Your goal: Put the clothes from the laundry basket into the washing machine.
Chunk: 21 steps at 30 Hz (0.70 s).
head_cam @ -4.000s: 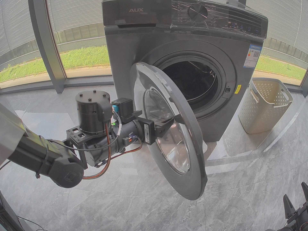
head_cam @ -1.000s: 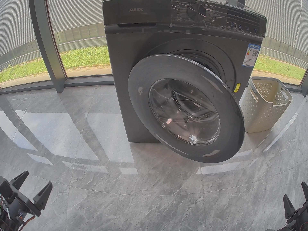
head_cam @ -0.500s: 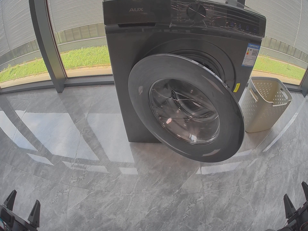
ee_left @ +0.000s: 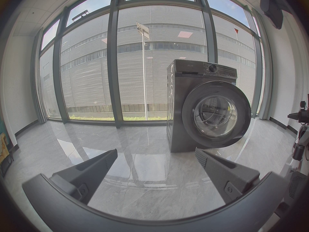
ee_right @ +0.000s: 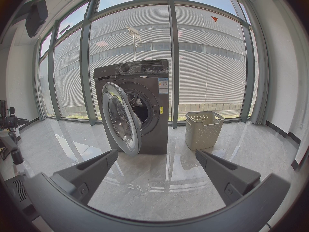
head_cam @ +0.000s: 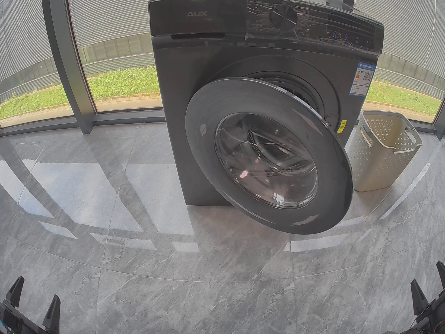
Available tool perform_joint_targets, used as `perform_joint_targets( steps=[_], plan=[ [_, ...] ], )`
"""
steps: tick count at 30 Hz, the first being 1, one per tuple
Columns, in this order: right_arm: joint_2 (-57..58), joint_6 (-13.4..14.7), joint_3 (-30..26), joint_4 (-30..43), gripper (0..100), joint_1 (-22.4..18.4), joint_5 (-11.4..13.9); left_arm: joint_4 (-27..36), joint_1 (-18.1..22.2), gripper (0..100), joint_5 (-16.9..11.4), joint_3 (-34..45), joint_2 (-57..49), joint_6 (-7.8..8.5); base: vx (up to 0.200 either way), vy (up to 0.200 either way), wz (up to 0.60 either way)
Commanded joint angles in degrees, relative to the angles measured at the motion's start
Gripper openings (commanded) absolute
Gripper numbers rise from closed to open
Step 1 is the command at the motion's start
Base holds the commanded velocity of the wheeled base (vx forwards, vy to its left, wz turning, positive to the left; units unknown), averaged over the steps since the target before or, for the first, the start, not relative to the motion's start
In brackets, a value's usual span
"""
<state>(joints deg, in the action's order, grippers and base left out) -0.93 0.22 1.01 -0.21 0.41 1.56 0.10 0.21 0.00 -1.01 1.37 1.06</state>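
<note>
One washing machine [head_cam: 266, 117], one laundry basket [head_cam: 384, 154], two agape: left claw [head_cam: 37, 289], right claw [head_cam: 426, 277]

The left gripper [head_cam: 36, 289] is now off the door [head_cam: 269, 163], drawn low beside the robot; the door sits swung partway shut.

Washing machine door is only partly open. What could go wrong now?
The door hangs partway across the opening of the washing machine, so an arm bringing clothes could bump it or get blocked. The laundry basket looks empty from here, so a grab there might find nothing.
</note>
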Motion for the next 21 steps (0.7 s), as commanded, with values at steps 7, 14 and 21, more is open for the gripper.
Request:
perform_joint_targets(
  steps=[7,14,21],
  plan=[
    [-1.1,3.6,14.2,-4.2,100,1.1,0.6,0.0,-0.3,100,-0.1,0.8,-1.4,-0.27,0.0,0.0,0.0],
    [-14.6,4.4,12.3,-0.9,100,14.1,2.6,0.0,-0.3,100,0.0,0.8,-1.4,-1.06,0.0,0.0,0.0],
    [-35.4,8.8,14.0,-9.7,100,18.2,5.6,0.0,-0.3,100,0.0,0.8,-1.4,-1.06,0.0,0.0,0.0]
  ],
)
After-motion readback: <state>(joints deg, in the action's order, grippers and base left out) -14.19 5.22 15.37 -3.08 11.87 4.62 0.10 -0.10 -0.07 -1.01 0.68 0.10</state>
